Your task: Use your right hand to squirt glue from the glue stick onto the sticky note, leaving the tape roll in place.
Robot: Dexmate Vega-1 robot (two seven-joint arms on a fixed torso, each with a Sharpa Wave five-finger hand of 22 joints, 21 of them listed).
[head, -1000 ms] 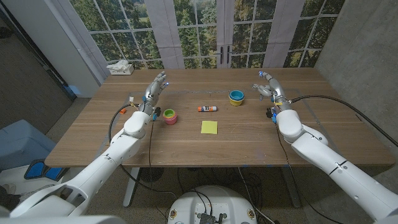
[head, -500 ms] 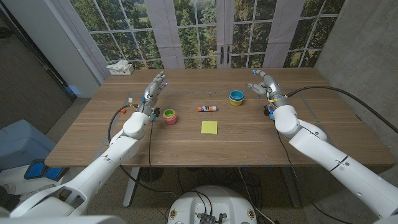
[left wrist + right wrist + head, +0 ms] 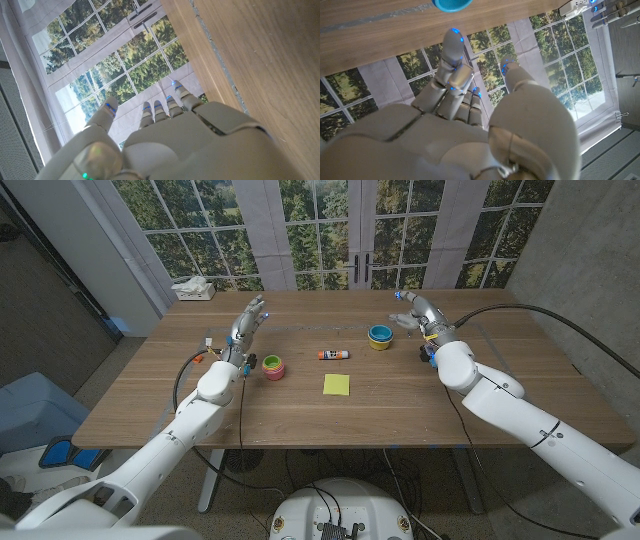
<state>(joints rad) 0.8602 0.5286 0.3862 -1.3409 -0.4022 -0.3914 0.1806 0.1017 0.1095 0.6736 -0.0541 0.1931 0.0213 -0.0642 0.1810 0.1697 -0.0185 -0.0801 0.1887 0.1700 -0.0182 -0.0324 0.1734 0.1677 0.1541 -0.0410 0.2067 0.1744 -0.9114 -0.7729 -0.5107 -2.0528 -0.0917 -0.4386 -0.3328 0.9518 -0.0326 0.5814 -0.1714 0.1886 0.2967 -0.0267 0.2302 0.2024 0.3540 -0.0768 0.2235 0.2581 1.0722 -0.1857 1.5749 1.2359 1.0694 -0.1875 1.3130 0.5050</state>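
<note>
Fingers of the right hand are spread apart and grasp nothing; the hand is raised above the far right part of the wooden counter, just right of a blue and yellow stack of cups, without touching it. In the right wrist view, the same hand shows its back with fingers reaching toward the counter edge, loosely extended, and a blue rim of the stack shows beyond them. The right arm comes in from the lower right corner and bends at the elbow toward the stack.

On the other side, the left hand stands raised with fingers apart and released, holding nothing, near the far left of the counter. The left wrist view shows its back with fingers extended toward the windows.

An orange and white glue stick lies on its side at the counter's middle, well apart from both hands. Just nearer than it lies the yellow sticky note, flat on the wood. A green and pink stack of cups sits left of the glue stick, near the left forearm. A white box rests at the far left corner.
</note>
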